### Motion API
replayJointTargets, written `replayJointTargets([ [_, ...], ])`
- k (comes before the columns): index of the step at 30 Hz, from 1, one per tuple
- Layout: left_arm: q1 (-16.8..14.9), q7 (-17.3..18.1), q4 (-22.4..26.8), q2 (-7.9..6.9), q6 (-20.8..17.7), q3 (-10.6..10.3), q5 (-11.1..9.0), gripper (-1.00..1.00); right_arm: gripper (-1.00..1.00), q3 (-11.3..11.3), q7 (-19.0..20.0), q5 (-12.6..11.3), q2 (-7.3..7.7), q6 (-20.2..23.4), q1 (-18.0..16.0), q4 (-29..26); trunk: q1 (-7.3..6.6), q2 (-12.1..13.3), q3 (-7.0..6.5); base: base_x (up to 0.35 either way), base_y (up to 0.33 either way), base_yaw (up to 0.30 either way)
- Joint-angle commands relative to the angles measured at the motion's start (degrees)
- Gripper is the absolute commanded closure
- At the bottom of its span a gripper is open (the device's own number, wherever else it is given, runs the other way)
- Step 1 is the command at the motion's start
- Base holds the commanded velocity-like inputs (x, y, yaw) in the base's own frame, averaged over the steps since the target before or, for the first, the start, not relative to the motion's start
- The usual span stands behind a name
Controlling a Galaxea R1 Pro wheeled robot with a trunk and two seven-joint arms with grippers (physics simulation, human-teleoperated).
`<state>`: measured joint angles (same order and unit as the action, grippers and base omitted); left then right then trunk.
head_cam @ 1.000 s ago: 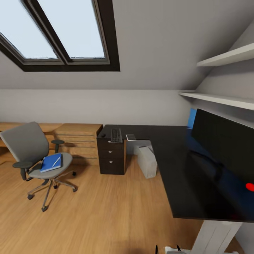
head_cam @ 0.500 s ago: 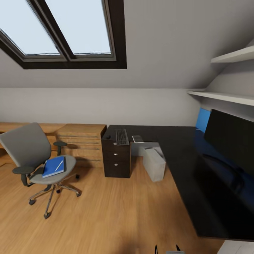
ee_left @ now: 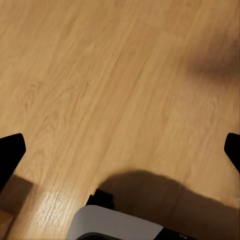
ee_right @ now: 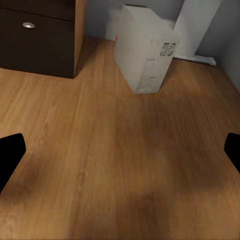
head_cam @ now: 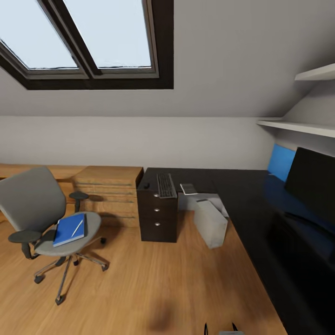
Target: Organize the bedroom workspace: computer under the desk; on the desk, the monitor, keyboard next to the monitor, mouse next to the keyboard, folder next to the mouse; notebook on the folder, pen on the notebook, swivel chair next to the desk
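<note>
Two pincers point(ee_left: 120, 150) point(ee_right: 120, 150) spread wide over wood planks, boxy pale computer point(ee_right: 145, 47), glossy black desk point(head_cam: 242, 186)

My L gripper point(ee_left: 120, 150) pointed down, fingers spread wide, dark tips at 9 & 3 o'clock of its wrist cam. R gripper point(ee_right: 120, 152) same: spread wide, nothing between tips.

glossy black desk point(head_cam: 242, 186) — wood-plank floor point(head_cam: 153, 279)
</note>
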<state>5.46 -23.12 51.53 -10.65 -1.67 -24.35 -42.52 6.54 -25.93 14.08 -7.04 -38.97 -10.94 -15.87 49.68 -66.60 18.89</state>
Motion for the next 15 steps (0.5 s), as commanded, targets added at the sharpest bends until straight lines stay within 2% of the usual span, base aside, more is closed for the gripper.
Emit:
replayJointTargets([
  [1,0.0,-0.4,0.2,-0.07,-0.2,-0.2,-0.3,-1.00,-1.00,0.2,-0.6,0.4,0.01,0.0,0.0,0.1,0.04,0.0,0.06,0.334,0.032,0.000],
  [15,0.0,-0.4,0.1,-0.07,1.6,-0.2,-0.3,-1.00,-1.00,0.2,-0.5,0.4,0.07,0.0,0.0,0.0,0.04,0.0,0.06,0.337,0.005,0.000],
])
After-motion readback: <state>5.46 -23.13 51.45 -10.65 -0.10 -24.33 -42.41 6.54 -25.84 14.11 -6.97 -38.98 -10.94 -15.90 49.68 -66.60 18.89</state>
